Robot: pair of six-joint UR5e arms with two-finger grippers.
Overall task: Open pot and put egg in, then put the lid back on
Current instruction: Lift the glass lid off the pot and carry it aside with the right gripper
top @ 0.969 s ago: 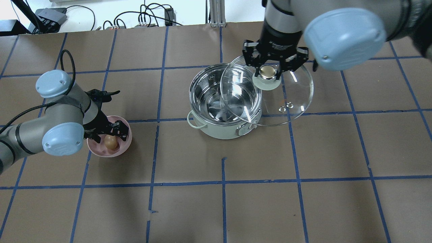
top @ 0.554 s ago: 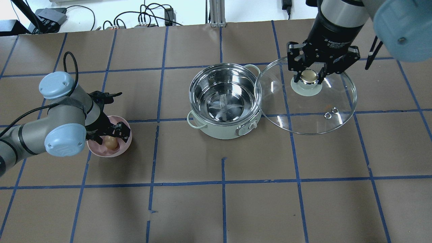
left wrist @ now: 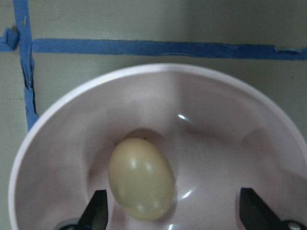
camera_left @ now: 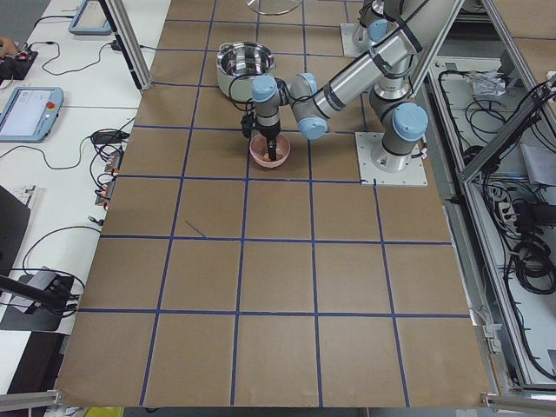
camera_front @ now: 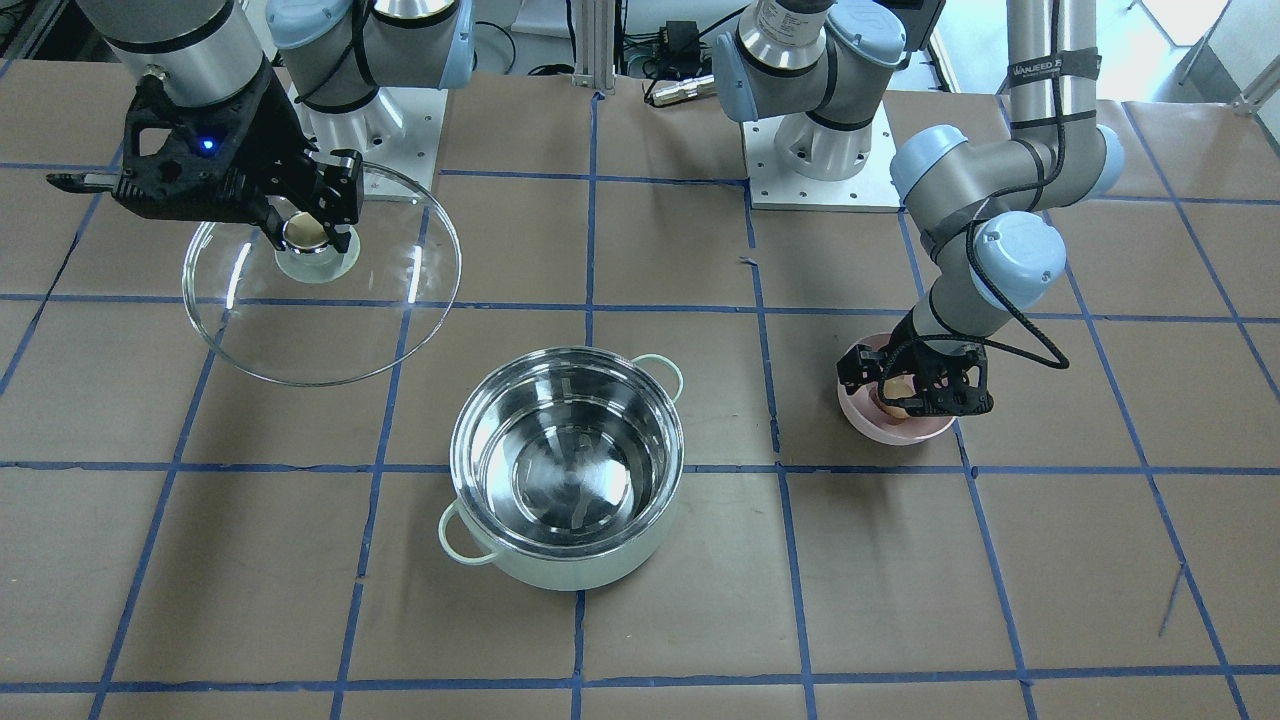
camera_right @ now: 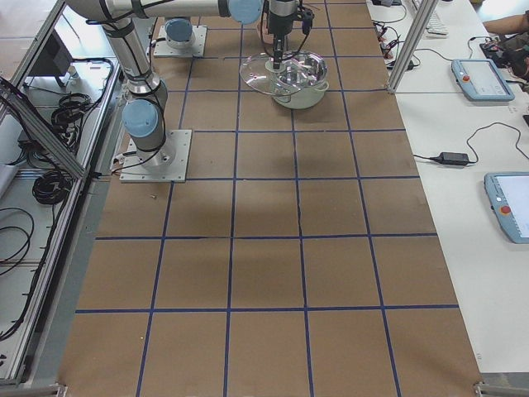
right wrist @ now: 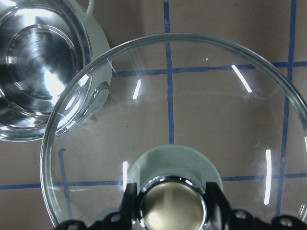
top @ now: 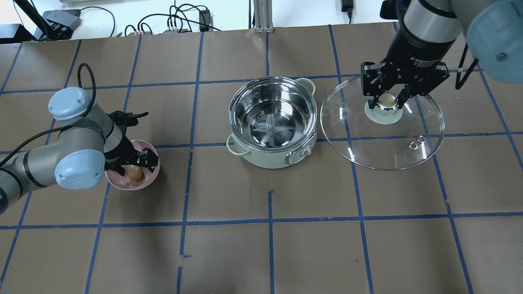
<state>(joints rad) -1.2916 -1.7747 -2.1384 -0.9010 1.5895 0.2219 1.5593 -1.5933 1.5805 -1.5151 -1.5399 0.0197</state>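
Pot [top: 269, 160] is open and empty, mid-table. R gripper [top: 387, 97] is clamped on the knob [right wrist: 171, 203], holding the lid [top: 367, 139] just beside the pot on the robot's right, apparently off the table (can't be sure of the gap). Egg [left wrist: 141, 178] lies in the bowl [left wrist: 230, 124], well apart from the pot on the robot's left. L gripper [left wrist: 175, 214] is down over the bowl w/ jaws wide and nothing held. One finger [left wrist: 97, 213] is just beside the egg, the other well off it.

Step in hand, as I read it: pick the egg. To do it well:
- Centre first. Egg sits off-centre btwn the fingers, so closing as is would likely shove it across the bowl before both pads bite. Shift the wrist so the egg is mid-gap.
- Go lower if there's room, so pads meet the egg at its widest part. On the upper curve it prob. squirts out.
- Close slow w/ light force. The shell is smooth and round, so it may slip or crack.
- Lift straight up past the bowl rim, then cross to the pot.
- Lower well into the pot before letting go. A drop onto steel risks a crack.
- R gripper: firm on the knob, lid out of the egg's path.
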